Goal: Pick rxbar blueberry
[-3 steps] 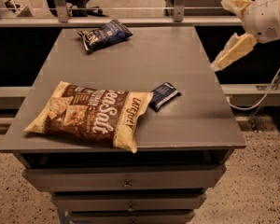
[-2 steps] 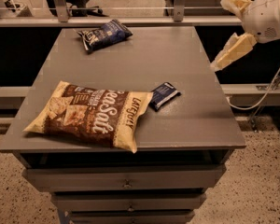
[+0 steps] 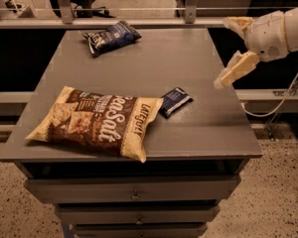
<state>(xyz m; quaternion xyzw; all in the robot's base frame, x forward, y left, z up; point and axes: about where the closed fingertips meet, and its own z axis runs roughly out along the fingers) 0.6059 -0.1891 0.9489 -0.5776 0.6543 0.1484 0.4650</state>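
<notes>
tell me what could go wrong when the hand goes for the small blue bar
The hand hangs open off the right side of the table, apart from the bar. The bar lies flat, so it might get pushed rather than gripped. One end sits right by the big chip bag, which could get caught too. The blue bag at the back could be mistaken for it.
</notes>
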